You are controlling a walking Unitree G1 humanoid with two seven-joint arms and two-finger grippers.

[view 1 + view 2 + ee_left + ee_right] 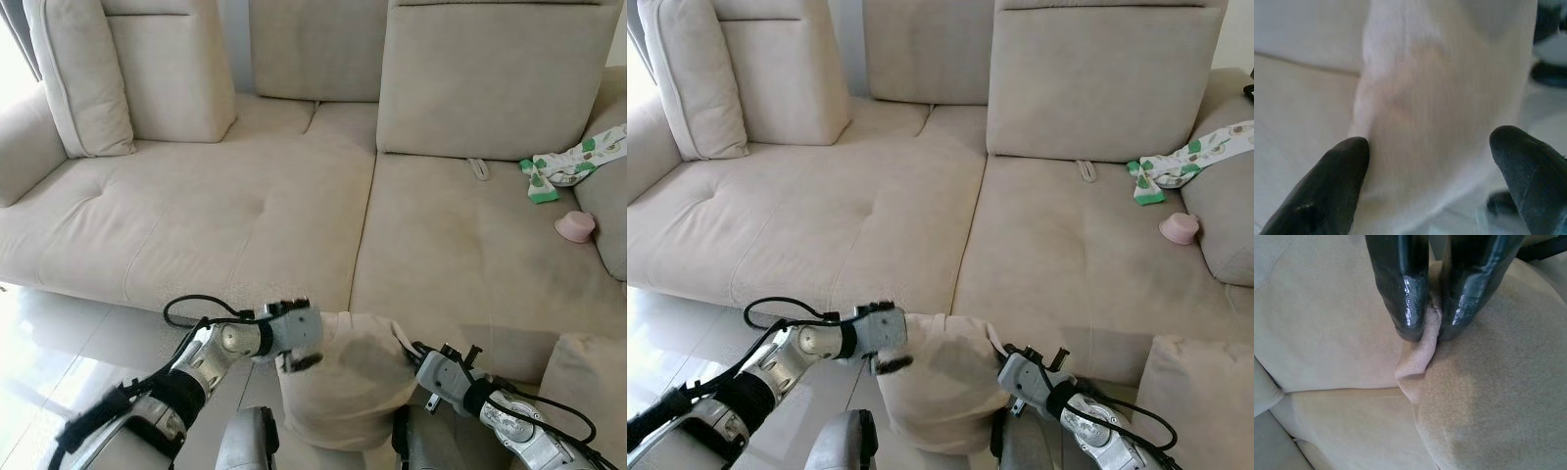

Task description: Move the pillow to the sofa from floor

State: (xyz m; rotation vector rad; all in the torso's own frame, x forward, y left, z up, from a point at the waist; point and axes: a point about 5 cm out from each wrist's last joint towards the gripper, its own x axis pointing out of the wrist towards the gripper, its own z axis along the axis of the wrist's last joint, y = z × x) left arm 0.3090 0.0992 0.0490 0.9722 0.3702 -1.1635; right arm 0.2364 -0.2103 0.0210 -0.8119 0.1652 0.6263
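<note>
Now the pillow [343, 382] hangs just before the sofa [294, 215], between both arms: right claw [1430, 335] pinches its corner, left claw [1425, 166] spread wide against its side.

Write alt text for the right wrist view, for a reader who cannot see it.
The right pincer is shut on a pinched fold at the corner of a beige pillow, its two glossy black fingers squeezing the fabric between them. Behind the pillow lies the beige sofa, with a seam between its cushions.
</note>
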